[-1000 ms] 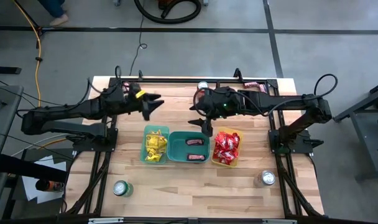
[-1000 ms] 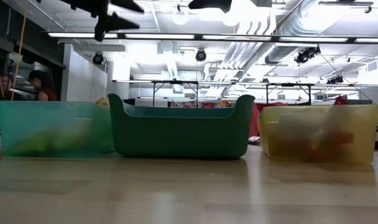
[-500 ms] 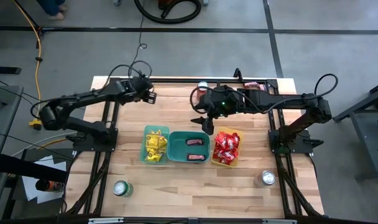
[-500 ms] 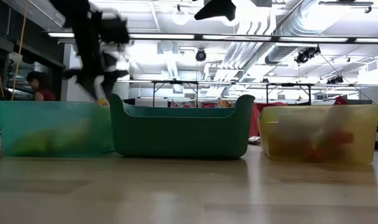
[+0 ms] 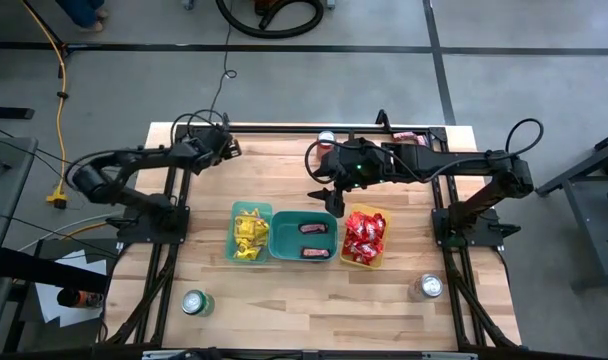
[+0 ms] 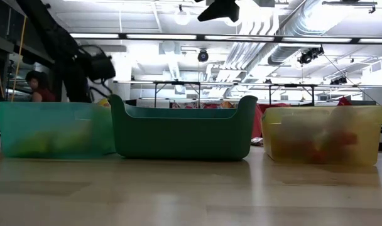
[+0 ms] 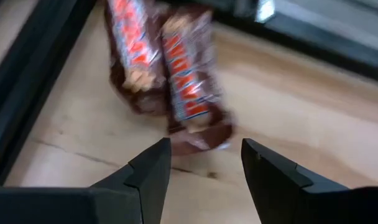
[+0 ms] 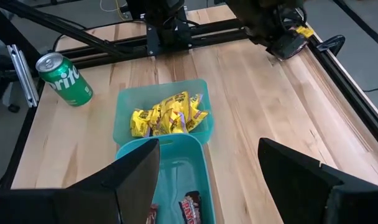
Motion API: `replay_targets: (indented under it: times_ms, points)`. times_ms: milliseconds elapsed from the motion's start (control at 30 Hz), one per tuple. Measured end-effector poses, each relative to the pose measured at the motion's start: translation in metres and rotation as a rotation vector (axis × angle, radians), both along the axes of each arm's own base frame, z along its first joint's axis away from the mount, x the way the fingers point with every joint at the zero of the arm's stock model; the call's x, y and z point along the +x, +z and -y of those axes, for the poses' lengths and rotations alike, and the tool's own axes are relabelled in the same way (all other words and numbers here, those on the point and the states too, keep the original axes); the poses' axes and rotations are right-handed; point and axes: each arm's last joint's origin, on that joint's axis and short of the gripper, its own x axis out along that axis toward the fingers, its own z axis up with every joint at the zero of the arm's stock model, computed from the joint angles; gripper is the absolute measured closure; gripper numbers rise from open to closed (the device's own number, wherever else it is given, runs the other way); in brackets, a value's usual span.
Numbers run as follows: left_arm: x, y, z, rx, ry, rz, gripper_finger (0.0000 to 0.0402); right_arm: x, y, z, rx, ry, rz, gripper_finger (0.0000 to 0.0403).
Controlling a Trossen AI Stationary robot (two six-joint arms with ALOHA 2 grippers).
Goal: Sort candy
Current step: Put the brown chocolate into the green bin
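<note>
Bars (image 7: 188, 81) lengthwise toward left tool (image 7: 204, 158)

The left gripper (image 5: 227, 148) is now drawn back to the table's (image 5: 284, 310) far left corner, away from its earlier spot above the teal bin (image 5: 250, 233). Its fingers (image 7: 153, 169) stand spread just short of two dark brown bars (image 7: 170, 71) lying side by side at the far edge.

The left gripper (image 5: 227, 146) is reaching low with fingers spread, while the right gripper (image 5: 331, 200) is hovering, parted.
</note>
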Motion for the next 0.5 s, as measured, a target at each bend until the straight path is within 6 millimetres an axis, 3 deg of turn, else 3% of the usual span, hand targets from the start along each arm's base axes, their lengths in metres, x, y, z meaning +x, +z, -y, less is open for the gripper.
replay_targets:
  times_ms: [100,500]
  points:
    - [-0.002,-0.012,-0.007,-0.044,0.01,0.003,0.0221,0.0,0.0,0.0,0.005,-0.003,0.0,0.0135]
    - [0.006,-0.015,-0.013,0.013,0.122,0.01,0.0243,0.0,0.0,0.0,0.04,-0.028,-0.002,0.0135]
